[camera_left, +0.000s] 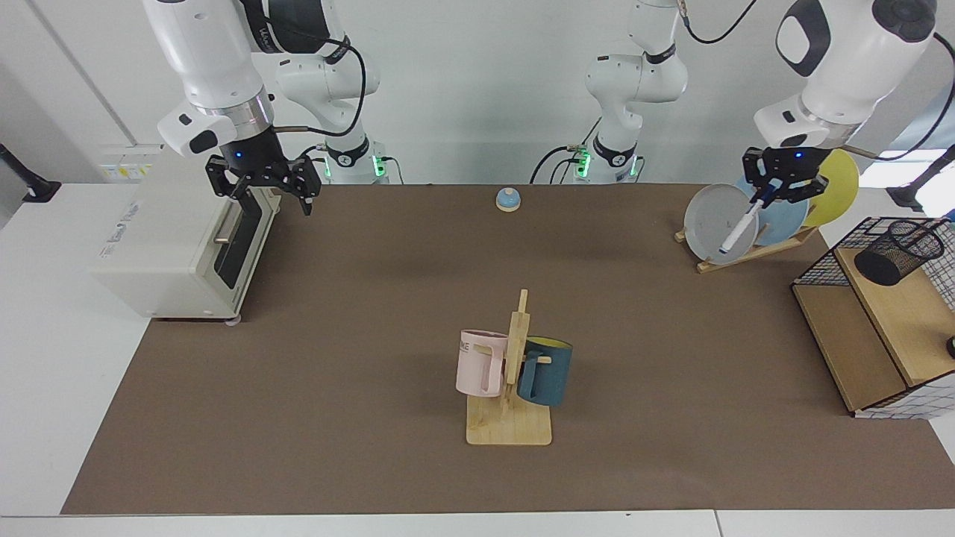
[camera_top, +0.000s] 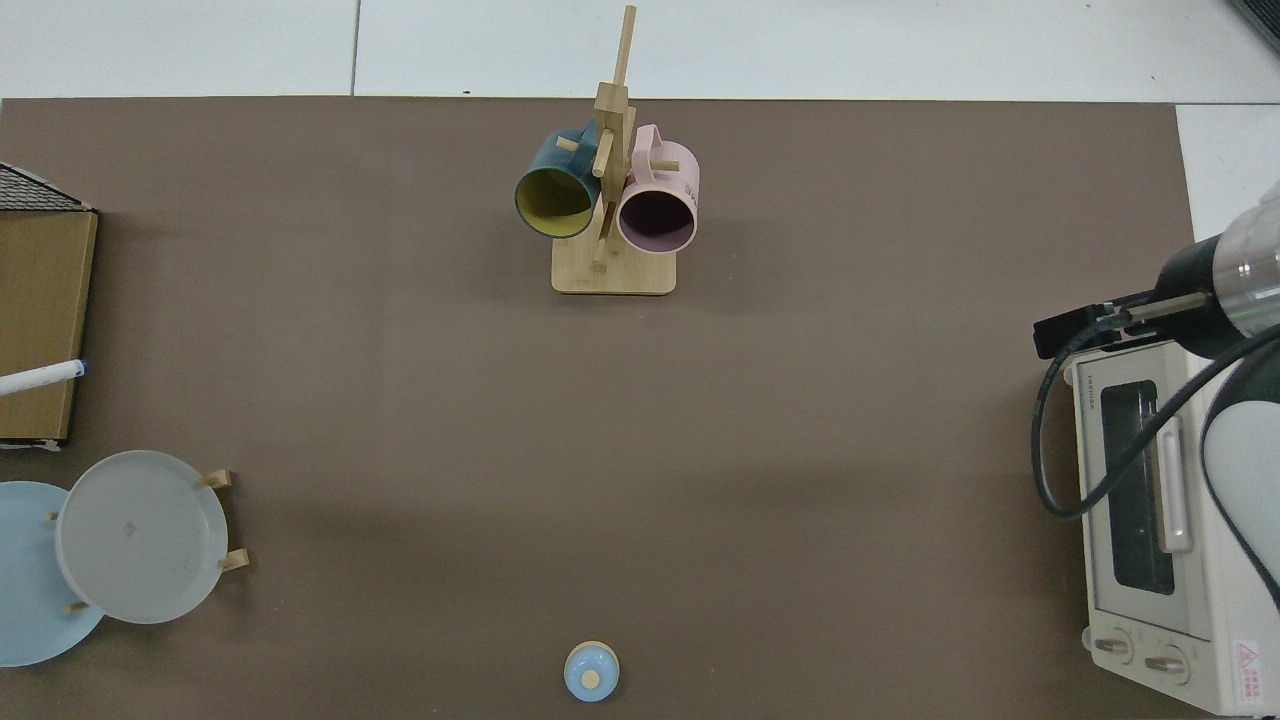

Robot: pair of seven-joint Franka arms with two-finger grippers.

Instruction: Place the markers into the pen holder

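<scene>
My left gripper (camera_left: 770, 192) hangs in front of the plate rack at the facing view's back right, shut on the upper end of the marker (camera_left: 739, 230). The white barrel slants down toward the grey plate, clear of the table. In the top view only the marker's (camera_top: 45, 375) free end shows at the left edge, over the wooden shelf. The pen holder (camera_left: 897, 251), a small black mesh cup, stands upright on the wooden shelf to the right of the marker and apart from it. My right gripper (camera_left: 262, 194) is open and holds nothing above the toaster oven's front corner.
A toaster oven (camera_left: 186, 231) stands at the facing view's left. A wooden mug rack (camera_left: 511, 418) with a pink and a blue mug is mid-table. Plates lean in a rack (camera_left: 746, 253). A wire basket with wooden shelves (camera_left: 873, 328) stands beside them, and a small blue bell (camera_left: 508, 199) at the back.
</scene>
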